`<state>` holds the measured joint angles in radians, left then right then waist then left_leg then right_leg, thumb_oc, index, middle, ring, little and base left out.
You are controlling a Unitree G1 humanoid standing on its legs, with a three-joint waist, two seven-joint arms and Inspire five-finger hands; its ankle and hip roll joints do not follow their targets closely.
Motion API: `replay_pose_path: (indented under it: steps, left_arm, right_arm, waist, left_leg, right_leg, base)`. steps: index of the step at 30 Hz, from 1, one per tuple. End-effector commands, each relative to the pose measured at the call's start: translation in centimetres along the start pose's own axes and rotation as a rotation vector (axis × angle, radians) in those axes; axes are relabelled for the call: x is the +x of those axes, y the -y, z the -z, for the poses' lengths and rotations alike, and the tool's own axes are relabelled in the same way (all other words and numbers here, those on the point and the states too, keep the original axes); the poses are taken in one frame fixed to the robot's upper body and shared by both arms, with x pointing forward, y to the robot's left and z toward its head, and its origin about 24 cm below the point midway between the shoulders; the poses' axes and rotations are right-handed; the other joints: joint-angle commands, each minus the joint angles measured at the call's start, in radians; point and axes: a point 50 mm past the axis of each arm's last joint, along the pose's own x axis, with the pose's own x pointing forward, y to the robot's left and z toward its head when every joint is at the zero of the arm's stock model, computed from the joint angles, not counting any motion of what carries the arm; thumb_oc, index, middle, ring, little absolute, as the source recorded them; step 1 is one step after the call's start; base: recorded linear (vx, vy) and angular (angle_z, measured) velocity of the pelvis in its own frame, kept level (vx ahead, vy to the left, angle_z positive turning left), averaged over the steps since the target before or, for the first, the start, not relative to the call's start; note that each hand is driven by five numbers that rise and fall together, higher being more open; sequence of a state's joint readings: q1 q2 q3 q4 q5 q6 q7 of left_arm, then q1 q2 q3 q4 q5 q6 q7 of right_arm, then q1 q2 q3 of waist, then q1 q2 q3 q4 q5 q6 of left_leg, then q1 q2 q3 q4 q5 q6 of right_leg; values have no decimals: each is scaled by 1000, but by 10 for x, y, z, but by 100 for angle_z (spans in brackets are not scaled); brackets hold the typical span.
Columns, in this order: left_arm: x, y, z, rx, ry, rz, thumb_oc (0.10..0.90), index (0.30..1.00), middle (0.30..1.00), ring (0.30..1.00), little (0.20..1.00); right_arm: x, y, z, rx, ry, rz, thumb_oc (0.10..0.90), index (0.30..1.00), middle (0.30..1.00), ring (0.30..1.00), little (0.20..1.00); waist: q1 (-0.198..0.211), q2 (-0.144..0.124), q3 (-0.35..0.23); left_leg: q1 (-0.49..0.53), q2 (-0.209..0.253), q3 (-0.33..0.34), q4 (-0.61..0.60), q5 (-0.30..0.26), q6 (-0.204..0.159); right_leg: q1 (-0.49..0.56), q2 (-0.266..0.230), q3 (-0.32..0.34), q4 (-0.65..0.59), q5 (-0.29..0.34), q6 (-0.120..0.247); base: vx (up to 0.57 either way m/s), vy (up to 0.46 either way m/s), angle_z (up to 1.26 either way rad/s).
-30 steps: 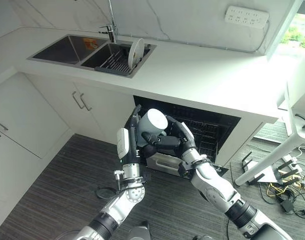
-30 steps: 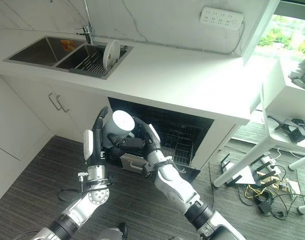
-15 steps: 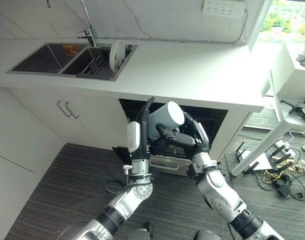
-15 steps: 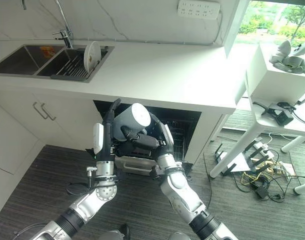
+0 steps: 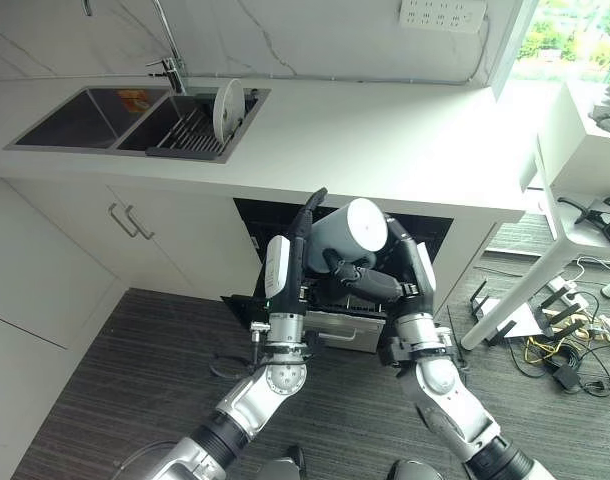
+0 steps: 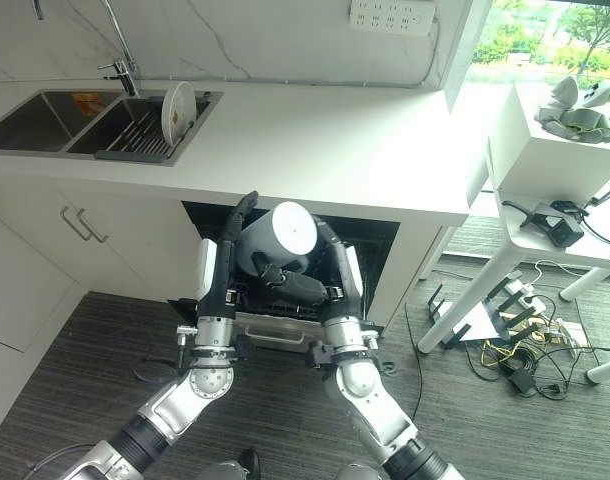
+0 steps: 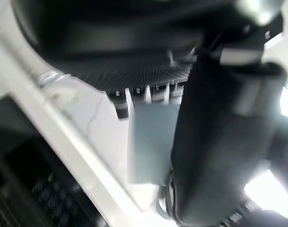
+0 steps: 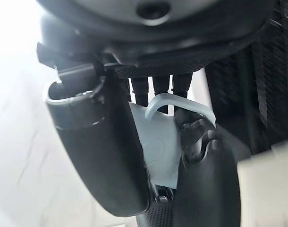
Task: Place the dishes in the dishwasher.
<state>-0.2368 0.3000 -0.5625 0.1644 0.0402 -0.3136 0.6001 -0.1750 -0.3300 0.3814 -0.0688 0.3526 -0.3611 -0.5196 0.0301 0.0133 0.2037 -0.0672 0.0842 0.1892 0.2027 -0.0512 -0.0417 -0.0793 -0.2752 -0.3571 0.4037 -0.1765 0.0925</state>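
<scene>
Mug (image 5: 351, 233) between both hands

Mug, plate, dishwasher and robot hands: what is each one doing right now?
Mug: held up, clamped between both hands.
Left hand: fingers straight against the mug.
Right hand: curled round the mug.
Plate: upright in the sink rack.
Dishwasher: open.

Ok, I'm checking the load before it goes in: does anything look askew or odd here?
The grey mug is tipped on its side, base toward the camera, clamped between the left hand and the right hand in front of the open dishwasher. One white plate stands on edge in the sink rack. Nothing looks spilled or damaged.
</scene>
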Motion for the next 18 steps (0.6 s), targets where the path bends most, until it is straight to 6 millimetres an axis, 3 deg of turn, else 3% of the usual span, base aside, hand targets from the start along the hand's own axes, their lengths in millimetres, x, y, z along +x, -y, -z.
replay_pose_path:
  steps: [1, 4, 6, 10, 12, 18]
  left_arm:
    - [-6, -3, 1, -256, -107, 210, 800, 900, 900, 900, 900]
    - [-27, 15, 14, -553, -323, 461, 800, 900, 900, 900, 900]
    - [-34, 19, 13, -570, -332, 623, 800, 900, 900, 900, 900]
    - [-38, 11, 15, -583, -371, 740, 800, 900, 900, 900, 900]
    - [-32, -6, 10, -540, -339, 820, 800, 900, 900, 900, 900]
    - [-20, -31, 6, -532, -332, 685, 800, 900, 900, 900, 900]
  right_arm:
    - [37, 15, -91, 44, 545, -4, 400, 300, 300, 300, 300]
    - [37, 9, -93, 13, 542, -170, 400, 300, 300, 300, 300]
    - [35, 8, -93, -10, 540, -247, 400, 300, 300, 300, 300]
    - [35, 10, -91, -48, 533, -301, 400, 300, 300, 300, 300]
    - [36, 21, -91, -76, 519, -289, 400, 300, 300, 300, 300]
    - [33, 33, -88, -78, 490, -244, 400, 300, 300, 300, 300]
  waist:
    - [-9, -17, -53]
    - [-6, -8, -51]
    - [-6, -2, -54]
    - [-4, 7, -58]
    - [-1, 18, -63]
    - [13, 21, -70]
  left_leg:
    - [41, 6, 43, 97, -212, 34]
    - [39, 9, 47, 97, -206, 32]
    - [38, 9, 49, 97, -203, 32]
    - [32, 12, 48, 97, -198, 29]
    - [24, 13, 43, 97, -192, 28]
    - [15, 7, 30, 97, -192, 32]
  right_leg:
    - [55, 20, 82, -104, -10, 70]
    - [52, 17, 77, -104, -7, 73]
    - [52, 14, 74, -104, -5, 76]
    - [47, 9, 68, -104, -2, 80]
    - [43, 4, 59, -104, 3, 85]
    - [40, 0, 54, -104, 3, 83]
  base:
    - [0, 0, 0]
    - [-13, 15, -3]
    - [0, 0, 0]
    - [-2, 8, 0]
    - [3, 37, 6]
    - [2, 11, 3]
